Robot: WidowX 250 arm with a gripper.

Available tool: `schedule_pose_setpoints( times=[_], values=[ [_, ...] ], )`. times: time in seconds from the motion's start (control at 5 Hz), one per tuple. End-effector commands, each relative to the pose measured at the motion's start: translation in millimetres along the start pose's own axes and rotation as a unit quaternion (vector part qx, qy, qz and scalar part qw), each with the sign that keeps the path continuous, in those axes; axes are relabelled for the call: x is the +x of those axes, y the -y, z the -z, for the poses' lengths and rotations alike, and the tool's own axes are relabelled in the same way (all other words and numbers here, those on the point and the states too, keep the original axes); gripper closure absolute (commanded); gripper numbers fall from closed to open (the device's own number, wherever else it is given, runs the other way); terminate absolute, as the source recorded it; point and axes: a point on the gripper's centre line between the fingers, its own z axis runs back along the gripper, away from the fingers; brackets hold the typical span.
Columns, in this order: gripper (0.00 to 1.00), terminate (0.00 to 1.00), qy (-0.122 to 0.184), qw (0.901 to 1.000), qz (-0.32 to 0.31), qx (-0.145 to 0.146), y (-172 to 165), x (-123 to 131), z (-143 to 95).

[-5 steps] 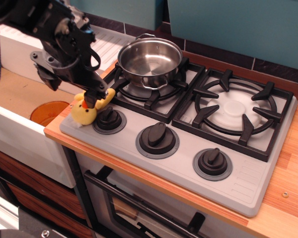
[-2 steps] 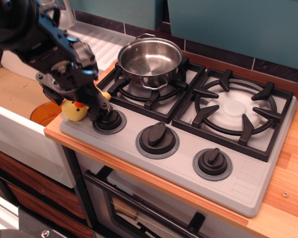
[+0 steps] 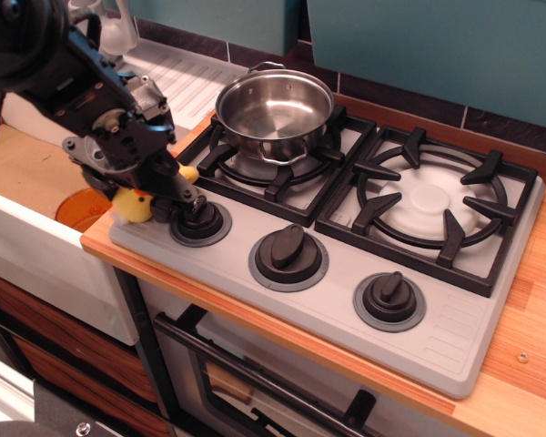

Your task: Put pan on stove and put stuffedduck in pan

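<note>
Gripper point(image 3: 156, 193) sat at left of frame, low over the front-left corner of the stove point(image 3: 455, 337), fingers down around the stuffed duck point(image 3: 132, 206); looked clamped on it, black fingertip overlapping the yellow body. Duck was mostly hidden behind the gripper, only the yellow lower body and an orange-red spot showing, plus a yellow bit poking out on the right of the fingers. Couldn't tell whether the duck was lifted or touching the stove surface. It was just left of the leftmost knob point(image 3: 200, 221), at the stove's left edge. Steel pan point(image 3: 274, 111) was on the left burner grate point(image 3: 278, 168), upper centre of frame, upright, empty inside, one wire loop handle facing front, the other at the back. Duck and pan well apart, grate between them. Right burner point(image 3: 430, 198) bare, white cap visible. Middle knob point(image 3: 288, 255) and right knob point(image 3: 389, 299) along the front edge. Orange disc point(image 3: 77, 208) lower left, below the counter edge, partly hidden by the arm.
</note>
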Motion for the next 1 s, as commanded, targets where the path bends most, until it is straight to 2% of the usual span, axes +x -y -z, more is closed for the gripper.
schedule_pose_setpoints(
  times=[0.0,0.2,0.4,0.6,0.8],
  values=[
    [1.00,0.00,-0.013,0.9994,0.026,-0.021,-13.1,21.0,-12.4],
    [1.00,0.00,-0.016,0.9994,0.029,-0.007,-21.9,29.7,-25.6],
    [1.00,0.00,-0.023,0.9991,0.034,-0.004,-36.4,41.9,-51.1],
    [1.00,0.00,-0.033,0.9984,0.042,0.016,-50.5,60.3,-81.0],
    [1.00,0.00,-0.037,0.9980,0.047,0.022,-51.2,77.0,-95.1]
  ],
)
